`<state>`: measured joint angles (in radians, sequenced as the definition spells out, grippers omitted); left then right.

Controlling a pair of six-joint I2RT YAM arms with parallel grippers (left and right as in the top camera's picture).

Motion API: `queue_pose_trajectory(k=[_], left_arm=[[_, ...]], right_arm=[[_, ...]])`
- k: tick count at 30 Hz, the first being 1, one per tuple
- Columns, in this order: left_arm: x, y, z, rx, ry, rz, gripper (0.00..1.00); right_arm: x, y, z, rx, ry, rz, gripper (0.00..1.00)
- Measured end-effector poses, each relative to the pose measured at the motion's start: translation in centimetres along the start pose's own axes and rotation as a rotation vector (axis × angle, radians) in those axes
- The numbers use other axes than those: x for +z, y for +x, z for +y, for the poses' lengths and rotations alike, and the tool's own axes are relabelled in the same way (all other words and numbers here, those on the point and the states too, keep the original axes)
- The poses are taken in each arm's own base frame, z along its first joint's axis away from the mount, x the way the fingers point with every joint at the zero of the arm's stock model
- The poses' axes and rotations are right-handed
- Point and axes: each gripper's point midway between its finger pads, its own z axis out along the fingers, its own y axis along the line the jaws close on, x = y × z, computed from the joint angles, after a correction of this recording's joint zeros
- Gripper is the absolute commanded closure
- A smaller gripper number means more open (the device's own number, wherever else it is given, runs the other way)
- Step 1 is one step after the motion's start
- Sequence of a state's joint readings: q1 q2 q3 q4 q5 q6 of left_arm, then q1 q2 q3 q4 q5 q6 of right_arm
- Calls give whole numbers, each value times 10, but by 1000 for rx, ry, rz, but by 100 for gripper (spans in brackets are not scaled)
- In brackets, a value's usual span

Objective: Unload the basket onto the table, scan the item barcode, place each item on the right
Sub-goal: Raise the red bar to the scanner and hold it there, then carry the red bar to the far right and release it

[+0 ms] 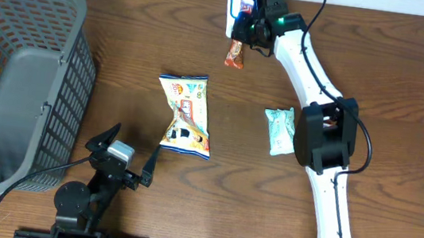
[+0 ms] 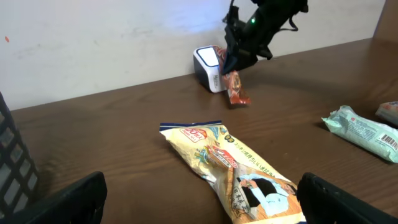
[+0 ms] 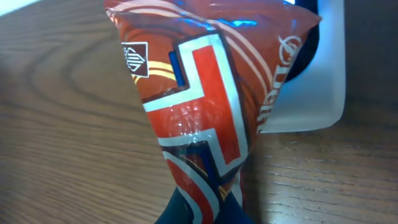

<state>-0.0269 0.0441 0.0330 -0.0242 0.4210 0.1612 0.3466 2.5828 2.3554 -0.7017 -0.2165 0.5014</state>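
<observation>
Brown wooden table (image 1: pixel 124 45), pale wall (image 2: pixel 93 37)

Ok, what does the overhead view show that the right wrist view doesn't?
Overhead only: the grey basket, the yellow snack bag, the green packet, and the left arm's open fingers. Right wrist only: the print on the red packet close up, a white-edged red cross and a small logo. Both: the red packet at the white scanner on the wooden table.
</observation>
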Motion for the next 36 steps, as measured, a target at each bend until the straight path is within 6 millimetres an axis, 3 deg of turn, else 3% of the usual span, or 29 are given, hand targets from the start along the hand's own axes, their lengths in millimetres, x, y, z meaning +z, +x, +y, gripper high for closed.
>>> queue_pose_trajectory(k=[5, 11, 16, 19, 24, 26, 30, 32, 36], left_arm=[[0, 0, 0, 0, 0, 0, 2], [0, 0, 0, 0, 0, 0, 2], [0, 0, 0, 0, 0, 0, 2], [0, 0, 0, 0, 0, 0, 2], [0, 0, 0, 0, 0, 0, 2], [0, 0, 0, 0, 0, 0, 2], [0, 0, 0, 0, 0, 0, 2], [0, 0, 0, 0, 0, 0, 2], [0, 0, 0, 0, 0, 0, 2]], right_arm=[[-1, 1, 6, 4, -31, 12, 99], [-17, 6, 12, 3, -31, 69, 99], [-51, 3, 13, -24, -7, 112, 99], [-78, -1, -3, -18, 43, 138, 99], [-144, -18, -62, 35, 243, 113, 99], [-182, -30, -100, 71, 377, 71, 99], [-239, -46, -166, 136, 598, 0, 99], [-261, -49, -206, 179, 713, -19, 99], [-280, -40, -278, 263, 874, 5, 99]])
